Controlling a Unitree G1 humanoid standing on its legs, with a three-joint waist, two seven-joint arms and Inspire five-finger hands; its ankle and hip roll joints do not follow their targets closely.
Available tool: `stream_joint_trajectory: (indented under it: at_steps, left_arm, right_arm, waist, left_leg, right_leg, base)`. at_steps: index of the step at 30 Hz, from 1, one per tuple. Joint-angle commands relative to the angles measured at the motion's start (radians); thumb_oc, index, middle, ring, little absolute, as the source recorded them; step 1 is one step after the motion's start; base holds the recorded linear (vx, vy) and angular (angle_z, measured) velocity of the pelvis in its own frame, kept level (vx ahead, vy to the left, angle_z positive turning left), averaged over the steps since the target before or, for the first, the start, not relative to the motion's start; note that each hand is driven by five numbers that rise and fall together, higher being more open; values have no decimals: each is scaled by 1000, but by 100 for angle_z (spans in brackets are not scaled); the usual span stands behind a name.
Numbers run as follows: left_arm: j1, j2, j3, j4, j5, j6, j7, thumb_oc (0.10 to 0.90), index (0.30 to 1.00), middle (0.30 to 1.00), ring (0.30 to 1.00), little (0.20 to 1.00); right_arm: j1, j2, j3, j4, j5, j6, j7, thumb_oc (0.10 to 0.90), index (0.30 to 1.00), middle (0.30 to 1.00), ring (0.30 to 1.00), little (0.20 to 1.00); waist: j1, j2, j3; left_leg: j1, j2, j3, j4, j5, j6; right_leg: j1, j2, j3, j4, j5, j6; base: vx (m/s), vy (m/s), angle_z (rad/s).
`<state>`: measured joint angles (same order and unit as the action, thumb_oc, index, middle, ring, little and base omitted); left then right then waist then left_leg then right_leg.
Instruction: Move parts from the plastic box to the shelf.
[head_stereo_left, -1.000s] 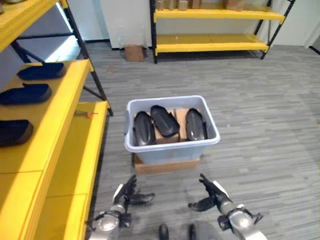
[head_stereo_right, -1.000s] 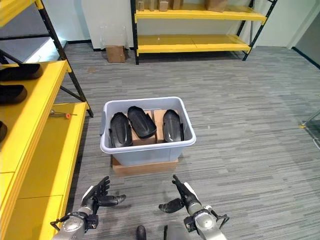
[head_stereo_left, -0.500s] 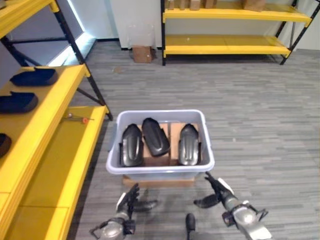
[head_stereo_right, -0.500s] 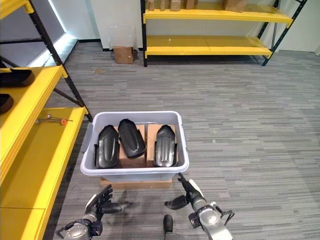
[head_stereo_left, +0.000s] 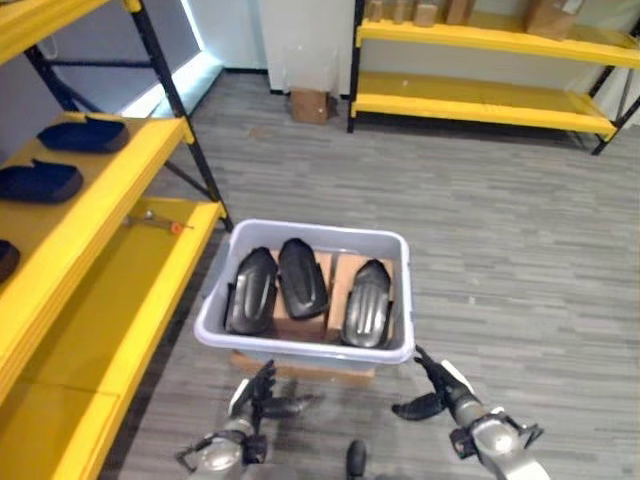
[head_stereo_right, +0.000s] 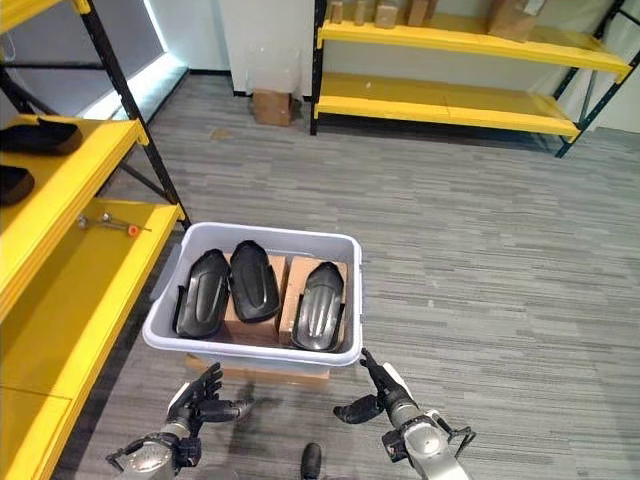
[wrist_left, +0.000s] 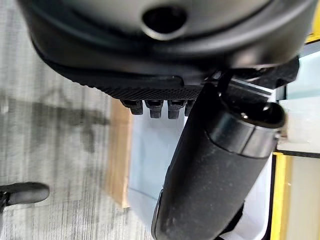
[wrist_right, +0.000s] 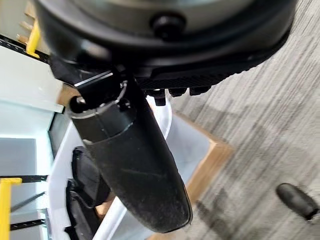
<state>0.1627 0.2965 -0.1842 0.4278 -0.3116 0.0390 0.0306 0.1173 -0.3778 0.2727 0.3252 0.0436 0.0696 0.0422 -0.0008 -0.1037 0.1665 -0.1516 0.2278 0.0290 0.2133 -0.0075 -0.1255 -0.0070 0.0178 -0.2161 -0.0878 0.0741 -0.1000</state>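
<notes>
Left eye view shows three black parts (head_stereo_left: 303, 277) lying in the plastic box (head_stereo_left: 300, 343), which sits on a cardboard base (head_stereo_right: 262, 373) beside the yellow shelf (head_stereo_left: 95, 240). Left hand (head_stereo_left: 262, 393) and right hand (head_stereo_left: 441, 392) hover before it, fingers spread, empty.

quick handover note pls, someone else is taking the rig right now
Left robot hand: open, holding nothing, low in front of the plastic box.
Right robot hand: open, holding nothing, just off the box's near right corner.
Three black parts lie side by side in the box, on cardboard; the box stands on a flat cardboard base on the floor.
The yellow shelf on the robot's left already holds dark parts on its upper level; a small tool lies on the lower level.
Left to do: pick each of the three parts from the box and set it on the shelf. None is grasped yet.
</notes>
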Motion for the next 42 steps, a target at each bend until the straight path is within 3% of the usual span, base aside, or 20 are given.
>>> stream_joint_trajectory:
  at_steps: [1,4,6,10,16,22,29,33,42]
  left_arm:
    - [-43,29,-4,-71,-28,-70,-14,900,1000,1000,1000,1000]
    - [-33,26,0,-65,-26,-74,-17,900,1000,1000,1000,1000]
    - [-29,23,1,-62,-21,-77,-22,900,1000,1000,1000,1000]
    - [-26,29,-4,-62,-17,-79,-30,900,1000,1000,1000,1000]
    - [-26,50,5,-58,-2,-82,-23,900,1000,1000,1000,1000]
    - [-38,53,15,-57,-5,-84,-14,900,1000,1000,1000,1000]
    - [-55,57,26,-66,-2,-86,-14,900,1000,1000,1000,1000]
    - [-55,49,37,-76,1,-81,-26,900,1000,1000,1000,1000]
    - [-63,46,23,-85,1,-79,-33,900,1000,1000,1000,1000]
  right_arm:
    - [-33,-34,-40,-68,25,-86,-34,900,1000,1000,1000,1000]
    - [-31,-41,-44,-64,21,-88,-28,900,1000,1000,1000,1000]
    - [-22,-39,-44,-62,10,-88,-17,900,1000,1000,1000,1000]
    - [-8,-35,-56,-59,-7,-80,-17,900,1000,1000,1000,1000]
    - [-3,-6,-66,-58,-16,-73,-17,900,1000,1000,1000,1000]
    - [-8,-2,-95,-105,-15,-78,-34,900,1000,1000,1000,1000]
    - [-24,-43,-150,-192,-57,-94,-59,900,1000,1000,1000,1000]
    - [-43,-109,-259,-383,-81,-124,-86,900,1000,1000,1000,1000]
    - [-91,-165,-304,-462,-55,-142,-96,900,1000,1000,1000,1000]
  waist:
    - [-2,36,-18]
    - [-4,61,-27]
    - [-8,78,-43]
    - [-12,83,-63]
    - [-8,55,-72]
    - [-12,33,-81]
    - [-16,18,-86]
    - [-19,10,-72]
    - [-11,7,-62]
  left_leg:
    - [96,8,19,-301,216,23]
    - [63,22,-15,-301,216,-9]
    - [81,19,4,-301,184,-9]
    - [107,-7,27,-301,155,-2]
    - [158,-69,93,-301,88,53]
    - [164,-103,115,-301,61,76]
    - [163,-115,120,-301,50,83]
    - [149,-109,117,-301,55,79]
    - [141,-108,103,-301,56,73]
  right_leg:
    - [14,-69,79,7,11,131]
    - [32,-75,96,1,2,143]
    - [41,-85,105,1,1,156]
    - [48,-119,117,1,7,175]
    - [45,-193,165,1,35,230]
    - [29,-228,190,1,52,258]
    - [18,-243,192,1,56,269]
    - [7,-243,184,1,52,271]
    - [13,-243,160,1,46,270]
  base:
    - [145,188,12]
    - [105,172,-8]
    - [114,218,-45]
    - [92,211,-27]
    - [79,236,-25]
    - [35,107,-13]
    - [34,29,-4]
    - [0,0,0]
    - [9,-9,2]
